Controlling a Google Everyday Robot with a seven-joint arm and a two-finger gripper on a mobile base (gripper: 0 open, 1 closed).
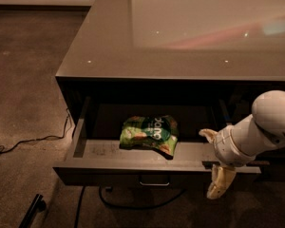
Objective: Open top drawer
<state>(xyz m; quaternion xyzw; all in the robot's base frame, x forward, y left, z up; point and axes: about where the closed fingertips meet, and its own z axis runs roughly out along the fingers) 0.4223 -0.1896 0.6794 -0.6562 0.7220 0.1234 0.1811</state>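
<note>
The top drawer [109,149] is sitting well open at 6 o'clock, a snack bag [151,133] inside, while the gripper [214,158] at 4 o'clock is straddling its front, fingers apart, so any remaining pull should be running straight outward.

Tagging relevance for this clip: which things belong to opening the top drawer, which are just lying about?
Job: top drawer, handle, gripper open at its front's right end.
Lying about: green snack bag in the drawer, floor cable.
</note>
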